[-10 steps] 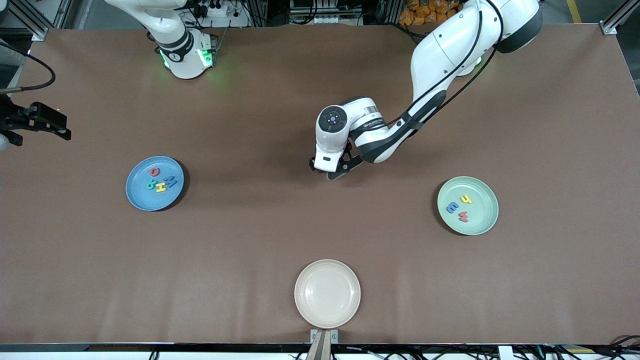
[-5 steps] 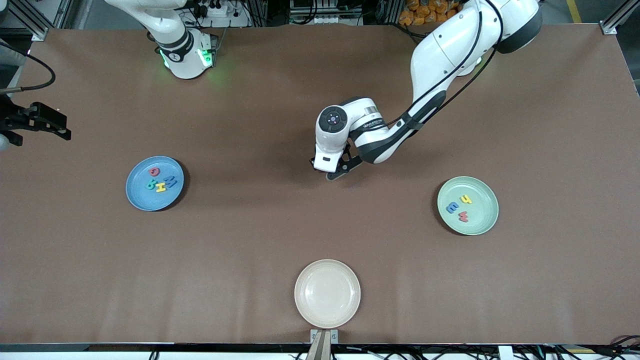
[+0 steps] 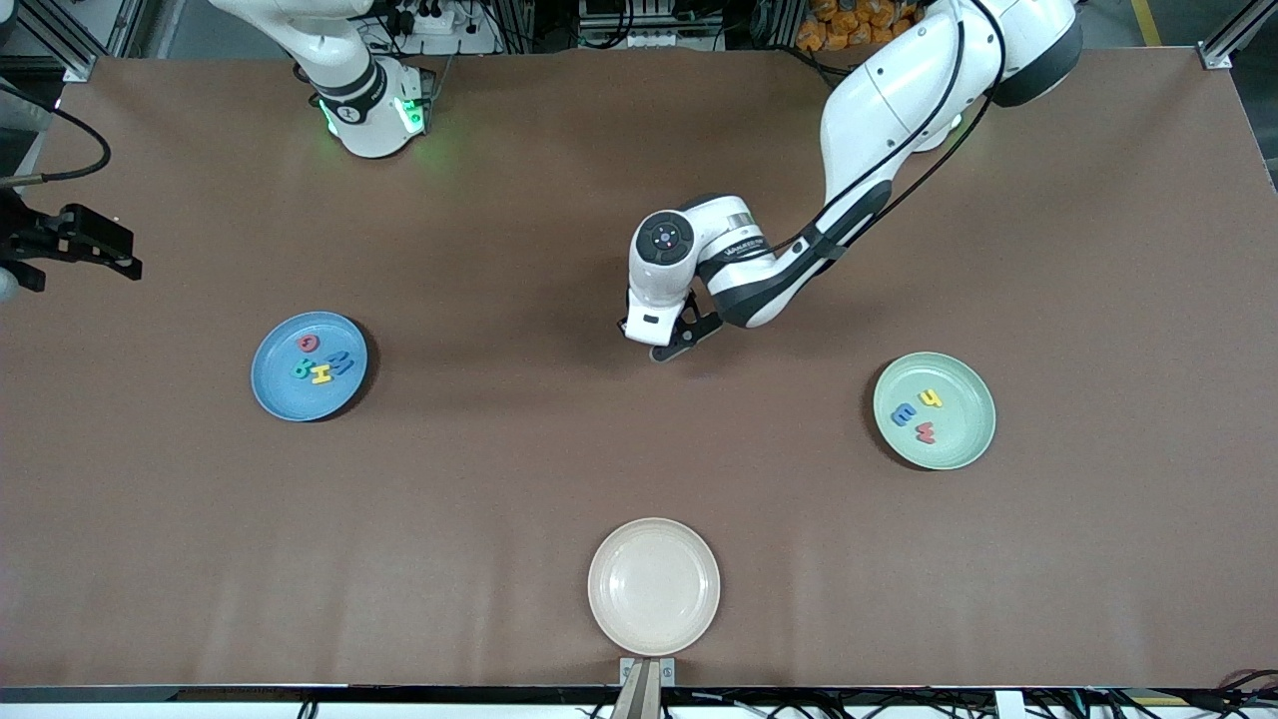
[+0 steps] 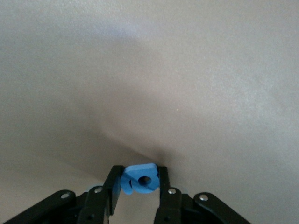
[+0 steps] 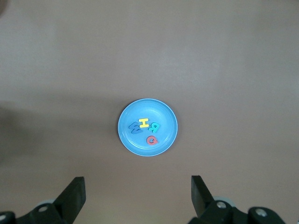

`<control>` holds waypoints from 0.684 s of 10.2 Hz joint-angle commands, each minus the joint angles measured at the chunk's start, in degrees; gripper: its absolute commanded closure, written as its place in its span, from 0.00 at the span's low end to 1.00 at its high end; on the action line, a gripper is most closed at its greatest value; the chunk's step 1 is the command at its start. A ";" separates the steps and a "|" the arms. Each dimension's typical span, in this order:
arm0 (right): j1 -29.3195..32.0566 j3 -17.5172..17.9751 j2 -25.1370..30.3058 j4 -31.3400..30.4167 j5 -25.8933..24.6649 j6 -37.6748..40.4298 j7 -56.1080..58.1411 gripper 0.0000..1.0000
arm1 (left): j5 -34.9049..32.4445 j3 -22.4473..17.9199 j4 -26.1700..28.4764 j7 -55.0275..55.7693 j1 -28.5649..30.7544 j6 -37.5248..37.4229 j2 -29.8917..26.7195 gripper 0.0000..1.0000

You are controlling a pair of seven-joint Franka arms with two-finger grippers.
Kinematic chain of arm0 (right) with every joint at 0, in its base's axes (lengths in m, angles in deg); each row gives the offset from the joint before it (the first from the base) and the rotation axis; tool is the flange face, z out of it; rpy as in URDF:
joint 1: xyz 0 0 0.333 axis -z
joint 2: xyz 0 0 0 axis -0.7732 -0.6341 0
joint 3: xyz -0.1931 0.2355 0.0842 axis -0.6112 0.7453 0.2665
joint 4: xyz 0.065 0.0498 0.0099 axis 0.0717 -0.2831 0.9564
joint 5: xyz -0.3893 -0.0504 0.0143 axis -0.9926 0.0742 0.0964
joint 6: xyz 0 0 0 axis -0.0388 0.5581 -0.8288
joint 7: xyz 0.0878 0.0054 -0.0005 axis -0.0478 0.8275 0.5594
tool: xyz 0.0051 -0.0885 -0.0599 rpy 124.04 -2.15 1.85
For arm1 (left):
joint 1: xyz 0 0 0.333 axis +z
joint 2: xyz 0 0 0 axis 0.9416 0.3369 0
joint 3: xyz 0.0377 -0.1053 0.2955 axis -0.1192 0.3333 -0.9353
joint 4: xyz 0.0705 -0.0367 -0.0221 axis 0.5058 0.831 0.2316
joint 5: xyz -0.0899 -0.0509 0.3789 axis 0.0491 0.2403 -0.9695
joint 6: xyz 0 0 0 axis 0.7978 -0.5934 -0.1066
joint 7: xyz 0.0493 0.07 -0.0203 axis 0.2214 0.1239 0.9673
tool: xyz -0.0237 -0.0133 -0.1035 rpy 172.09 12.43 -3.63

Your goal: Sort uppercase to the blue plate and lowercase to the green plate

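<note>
I see the left gripper (image 4: 139, 186) pinching a blue foam letter (image 4: 140, 178) — possibly an a — at mid-table. The right gripper (image 5: 138, 198) hangs wide apart, empty, above the blue plate (image 5: 147, 127).

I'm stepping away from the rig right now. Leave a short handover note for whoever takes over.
Left gripper: low at mid-table, jaws shut on the blue a.
Right gripper: open, empty, waiting high over the blue plate.
Done: four uppercase letters lie in the blue plate; yellow h, blue e and red w lie in the green plate.
Left: carry the blue a to the green plate and release it.
The cream plate holds nothing.
</note>
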 commanded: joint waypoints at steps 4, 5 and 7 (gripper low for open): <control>0.38 0.16 -0.16 1.05 0.49 0.83 0.11 0.00 | 0.04 5.03 1.61 1.94 15.06 -8.57 -5.96 1.00; 0.38 0.16 -0.16 1.05 0.49 0.83 0.11 0.00 | 0.04 7.66 3.35 1.59 20.15 -10.25 -7.10 1.00; 0.38 0.16 -0.16 1.05 0.49 0.83 0.11 0.00 | -0.31 12.32 10.45 -0.68 30.96 -10.62 -12.00 1.00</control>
